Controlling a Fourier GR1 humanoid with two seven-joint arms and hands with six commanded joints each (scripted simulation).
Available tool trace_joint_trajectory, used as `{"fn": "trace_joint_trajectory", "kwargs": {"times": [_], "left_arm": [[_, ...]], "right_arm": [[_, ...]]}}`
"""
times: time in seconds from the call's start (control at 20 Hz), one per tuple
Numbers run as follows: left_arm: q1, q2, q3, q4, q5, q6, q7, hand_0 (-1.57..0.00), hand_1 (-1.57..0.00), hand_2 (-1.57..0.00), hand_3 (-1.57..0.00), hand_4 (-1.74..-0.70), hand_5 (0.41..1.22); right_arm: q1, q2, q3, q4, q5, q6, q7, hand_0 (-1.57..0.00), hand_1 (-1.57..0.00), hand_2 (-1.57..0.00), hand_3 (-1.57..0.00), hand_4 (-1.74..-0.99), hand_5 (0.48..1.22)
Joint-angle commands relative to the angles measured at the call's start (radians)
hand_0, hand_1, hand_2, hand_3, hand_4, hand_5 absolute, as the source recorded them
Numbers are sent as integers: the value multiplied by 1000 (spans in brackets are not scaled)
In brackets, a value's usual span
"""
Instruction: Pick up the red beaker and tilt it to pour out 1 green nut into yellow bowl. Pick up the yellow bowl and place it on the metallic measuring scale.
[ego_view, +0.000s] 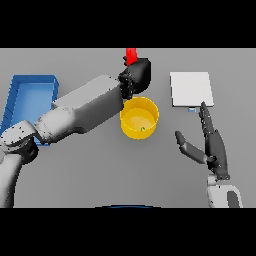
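1. Blue tray (30, 95), rectangular with raised walls, lies at the table's (90, 175) far left; I see the left forearm crossing its near right corner.
2. Left hand (135, 77) is curled tight around the red beaker (131, 55), which I see only as a narrow red piece rising above the dark fingers; the hand hides the rest.
3. Yellow bowl (140, 117), round and smooth-walled, sits just in front of that hand, its far rim meeting the hand's lower edge in my view.
4. One small green nut (143, 128) lies on the bowl's floor.
5. Scale (191, 89), a flat pale square plate with sharp corners, rests to the right of the bowl and apart from it; nothing lies on it.
6. Right hand (212, 142) hovers near the scale's front edge, fingers straight and pointing toward it, thumb spread toward the bowl, holding nothing.
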Motion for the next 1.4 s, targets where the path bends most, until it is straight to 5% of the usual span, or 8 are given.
{"fn": "trace_joint_trajectory", "kwargs": {"times": [0.0, 0.15, 0.35, 0.6, 0.95, 1.05, 1.25, 1.35], "left_arm": [[-20, -4, -5, -6, -2, -15, -17, -1571, -1571, -1571, -1570, -1732, 1221], [-165, 35, 22, 50, -12, 13, -73, -1571, -1571, -1571, -1571, -1728, 1221], [-270, 95, 161, 177, 53, 66, -40, -1571, -1571, -1571, -1571, -1720, 1221], [-350, 182, 503, 364, 306, -19, 112, -1571, -1571, -1571, -1515, -1733, 1221], [-176, 366, 924, 495, 710, 70, 233, -1571, -1571, -1571, -1550, -1739, 1221], [-81, 371, 967, 483, 768, 136, 342, -1571, -1571, -1571, -1558, -1740, 1221], [102, 380, 1066, 381, 905, 265, 451, -1571, -1571, -1571, -1566, -1741, 1221], [195, 375, 1108, 313, 969, 301, 531, -1571, -1571, -1571, -1567, -1741, 1221]], "right_arm": [[2, 6, 6, -3, 8, -5, 9, 1, 1, 1, 1, -1138, 572], [-9, 3, 6, 7, 12, -5, 24, 1, 1, 1, 1, -1135, 563], [-13, 11, 14, 6, 6, 3, 6, 1, 1, 1, 1, -1128, 554], [-19, -4, 16, 22, -3, 25, -32, 1, 1, 1, 1, -1104, 576], [-38, -9, 30, 22, 13, 24, -7, 1, 1, 1, 1, -1127, 606], [-44, -18, 25, 32, 10, 28, -15, 1, 1, 1, 1, -1132, 621], [-54, -26, 27, 43, 10, 40, 8, 1, 1, 1, 1, -1133, 640], [-40, -32, 23, 47, 2, 48, -24, 1, 1, 1, 1, -1133, 655]]}}
